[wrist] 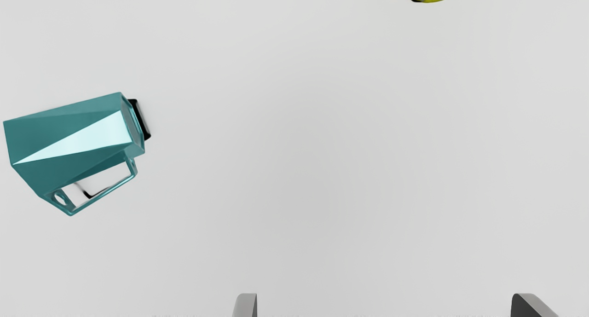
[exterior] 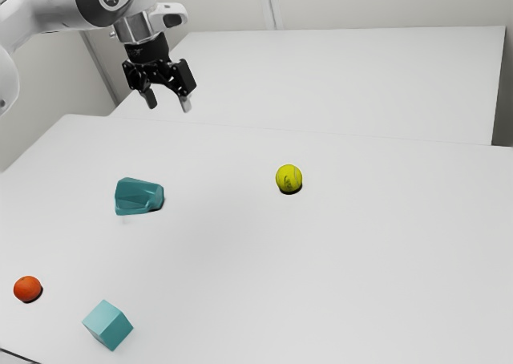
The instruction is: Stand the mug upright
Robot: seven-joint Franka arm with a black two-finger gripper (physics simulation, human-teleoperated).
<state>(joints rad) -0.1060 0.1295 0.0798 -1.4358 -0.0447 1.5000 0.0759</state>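
A teal faceted mug [exterior: 139, 197] lies on its side on the white table, left of centre in the exterior view. In the wrist view the mug [wrist: 78, 142] has its angular handle out to one side. My gripper [exterior: 168, 106] hangs high above the table, well away from the mug, at the exterior view's upper left. Seen from the wrist, the gripper [wrist: 384, 305] has its two fingers wide apart with nothing between them.
On the table [exterior: 240, 300] a yellow tennis ball [exterior: 289, 179] rests to the exterior view's right of the mug. An orange ball-like fruit [exterior: 28, 289] and a light teal cube [exterior: 108, 325] lie near the exterior view's lower left.
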